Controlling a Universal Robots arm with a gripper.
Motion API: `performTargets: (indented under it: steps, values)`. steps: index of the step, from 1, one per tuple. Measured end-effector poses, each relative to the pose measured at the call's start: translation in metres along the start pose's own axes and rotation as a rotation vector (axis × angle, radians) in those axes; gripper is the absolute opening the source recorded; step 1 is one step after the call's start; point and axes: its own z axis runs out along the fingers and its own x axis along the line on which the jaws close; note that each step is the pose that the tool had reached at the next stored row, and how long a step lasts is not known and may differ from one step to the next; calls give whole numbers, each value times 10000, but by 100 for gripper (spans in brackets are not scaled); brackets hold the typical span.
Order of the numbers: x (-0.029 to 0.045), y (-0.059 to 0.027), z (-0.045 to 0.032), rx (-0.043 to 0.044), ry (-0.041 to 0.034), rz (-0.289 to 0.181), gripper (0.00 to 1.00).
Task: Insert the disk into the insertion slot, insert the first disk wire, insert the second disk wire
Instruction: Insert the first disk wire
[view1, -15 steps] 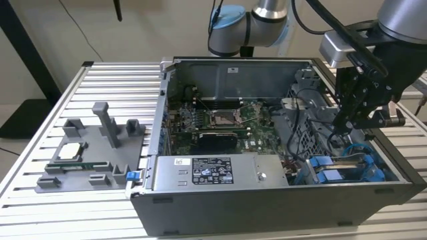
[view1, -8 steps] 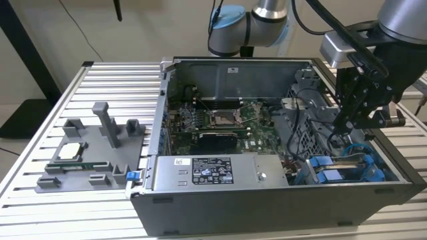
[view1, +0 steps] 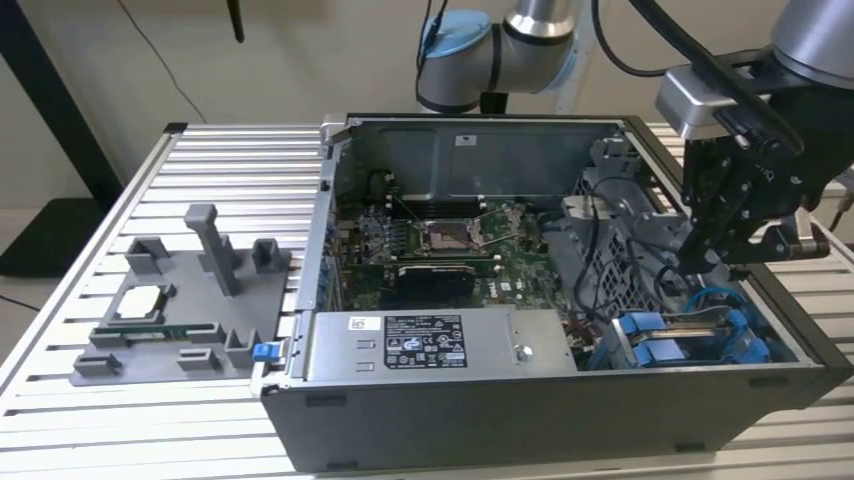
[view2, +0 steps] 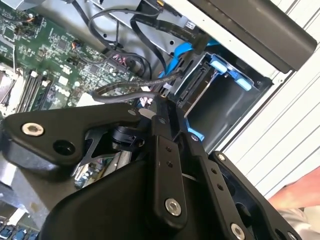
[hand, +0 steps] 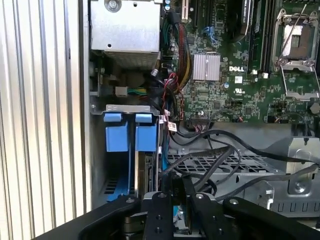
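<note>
The disk (hand: 148, 172) sits edge-up in the insertion slot (view1: 681, 338), a grey bay with blue fittings (hand: 146, 137) in the case corner at the exterior view's right. My black gripper (view1: 701, 262) hangs just above that bay. In the second wrist view its fingers (view2: 165, 135) stand pressed together, and the gripper (view2: 161, 102) is shut on the end of a black disk wire (view2: 120, 91) right by the disk's connector edge (view2: 194, 84). A blue wire (view2: 177, 54) runs down to the same bay. In the first wrist view the gripper (hand: 180, 194) is beside the disk.
The open computer case (view1: 534, 410) lies on a slatted table (view1: 80, 420). The silver power-supply box (view1: 414, 345) and the motherboard (view1: 427, 240) fill the case's middle. Loose black cables (hand: 220, 150) cross a perforated cage beside the bay. A grey parts fixture (view1: 174, 300) stands at the exterior view's left.
</note>
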Motion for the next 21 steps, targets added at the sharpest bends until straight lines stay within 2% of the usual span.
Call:
performTargets:
  steps: [4, 6, 18, 21]
  values:
    - [16, -54, 16, -69, 122, -2, 0]
    - [18, -60, 20, -74, 150, -3, 0]
    - [19, -64, 22, -75, 155, -2, 0]
    - [22, -103, 34, -126, 154, 1, 0]
